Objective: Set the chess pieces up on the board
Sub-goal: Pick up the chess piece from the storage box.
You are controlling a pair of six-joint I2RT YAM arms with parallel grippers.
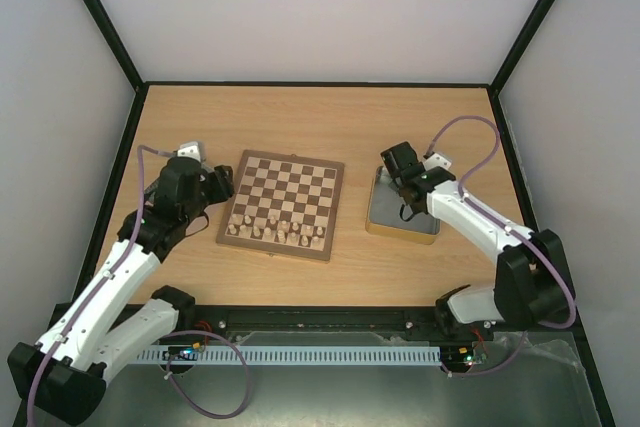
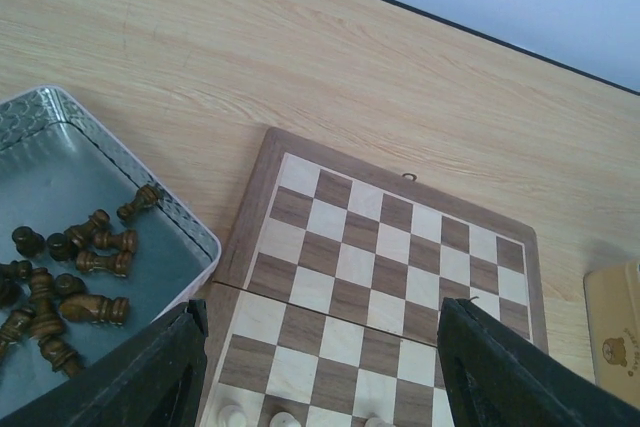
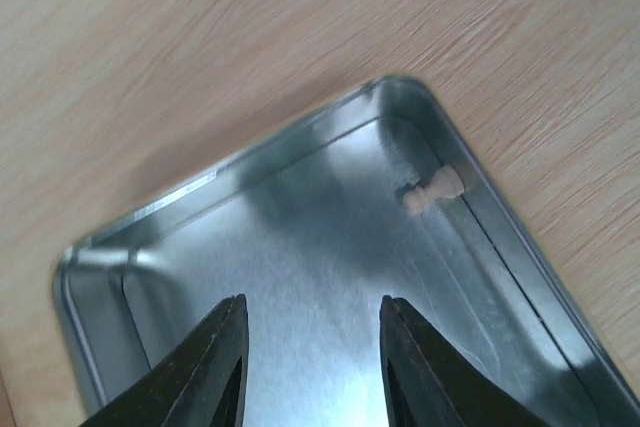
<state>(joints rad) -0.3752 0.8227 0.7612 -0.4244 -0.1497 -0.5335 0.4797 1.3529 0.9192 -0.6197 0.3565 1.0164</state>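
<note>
The board lies mid-table, with several pale chess pieces standing on its two near rows. It also shows in the left wrist view, where pale piece tops sit at the bottom edge. My left gripper is open and empty at the board's left edge; in its wrist view the jaws straddle squares with pale piece tops at the bottom edge. Several dark chess pieces lie in a grey tray. My right gripper is open and empty over the gold tin; below its jaws one pale piece lies on its side against the tin's wall.
The grey tray is left of the board, mostly hidden under my left arm in the top view. The gold tin sits right of the board and shows at the right edge of the left wrist view. Black frame rails border the table.
</note>
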